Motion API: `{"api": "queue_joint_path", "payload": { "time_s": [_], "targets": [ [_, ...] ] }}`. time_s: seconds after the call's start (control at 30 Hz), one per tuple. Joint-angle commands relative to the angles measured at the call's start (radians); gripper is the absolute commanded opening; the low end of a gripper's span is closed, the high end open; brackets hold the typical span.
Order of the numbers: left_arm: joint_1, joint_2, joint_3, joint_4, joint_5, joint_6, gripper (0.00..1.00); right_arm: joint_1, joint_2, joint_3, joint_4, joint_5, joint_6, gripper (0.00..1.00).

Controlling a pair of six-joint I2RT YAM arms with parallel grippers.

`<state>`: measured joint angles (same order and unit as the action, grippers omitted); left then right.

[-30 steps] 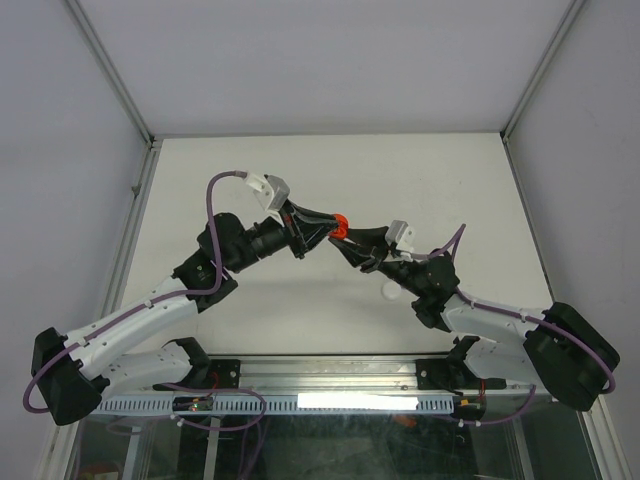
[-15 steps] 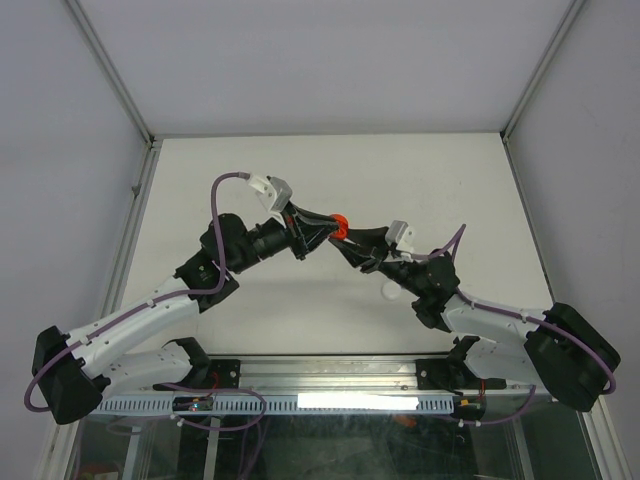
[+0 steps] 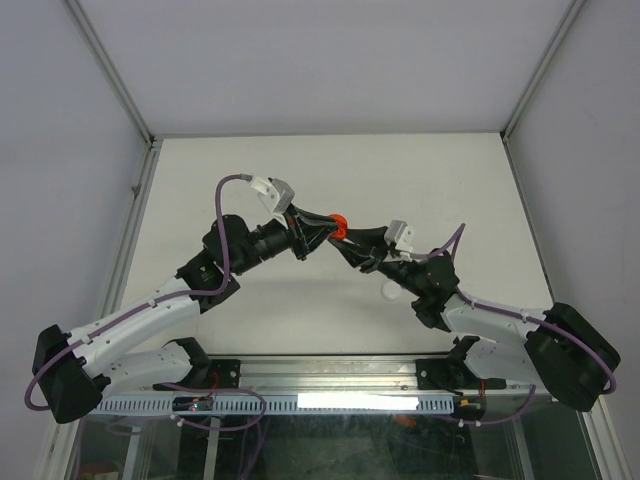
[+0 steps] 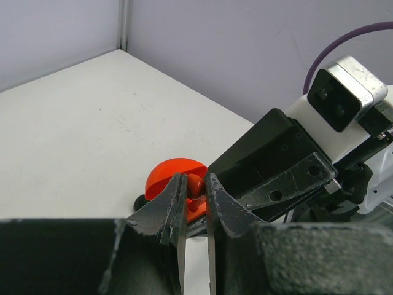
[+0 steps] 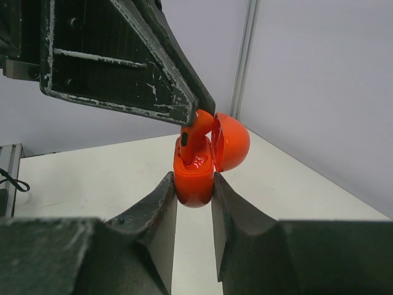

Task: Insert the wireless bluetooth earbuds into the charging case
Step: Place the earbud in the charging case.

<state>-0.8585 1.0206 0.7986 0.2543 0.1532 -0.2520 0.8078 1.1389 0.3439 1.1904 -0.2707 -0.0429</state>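
Note:
Both arms meet above the middle of the table. My right gripper point(image 5: 194, 181) is shut on the base of a red-orange charging case point(image 5: 194, 178) and holds it upright, with its domed lid point(image 5: 230, 141) swung open to the back. My left gripper point(image 4: 195, 184) is shut on a red earbud point(image 4: 195, 183). Its fingers point(image 5: 123, 61) come in from the side, and the earbud point(image 5: 195, 136) stands with its stem down in the case's opening. From above, the case point(image 3: 340, 221) shows as a red spot between the two fingertips.
A small white rounded object point(image 3: 390, 291) lies on the table close to the right arm's forearm. Pale walls with metal posts enclose the white table point(image 3: 420, 180) at the back and on both sides.
The left arm has edged slightly down. Both grips look the same.

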Motion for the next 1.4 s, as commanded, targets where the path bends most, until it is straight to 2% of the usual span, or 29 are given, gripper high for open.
{"api": "queue_joint_path", "payload": {
  "time_s": [0.0,0.13,0.37,0.6,1.2,1.37],
  "targets": [
    [-0.008,-0.021,-0.001,0.021,-0.028,0.031,0.12,0.005,-0.021,0.050,0.054,-0.002,0.001,0.00],
    [-0.008,-0.013,-0.001,0.015,-0.015,0.031,0.14,0.006,-0.021,0.051,0.055,-0.005,0.002,0.00],
    [-0.010,-0.013,0.019,-0.011,0.002,0.046,0.26,0.006,-0.014,0.048,0.053,-0.006,0.000,0.00],
    [-0.009,-0.004,0.043,-0.051,-0.012,0.054,0.32,0.007,-0.016,0.047,0.051,-0.008,0.001,0.00],
    [-0.010,0.031,0.143,-0.151,0.061,0.065,0.39,0.011,-0.004,0.062,-0.002,-0.010,-0.005,0.00],
    [-0.010,0.000,0.162,-0.195,0.035,0.059,0.43,0.011,-0.006,0.072,-0.034,0.017,-0.005,0.00]
  ]
}}
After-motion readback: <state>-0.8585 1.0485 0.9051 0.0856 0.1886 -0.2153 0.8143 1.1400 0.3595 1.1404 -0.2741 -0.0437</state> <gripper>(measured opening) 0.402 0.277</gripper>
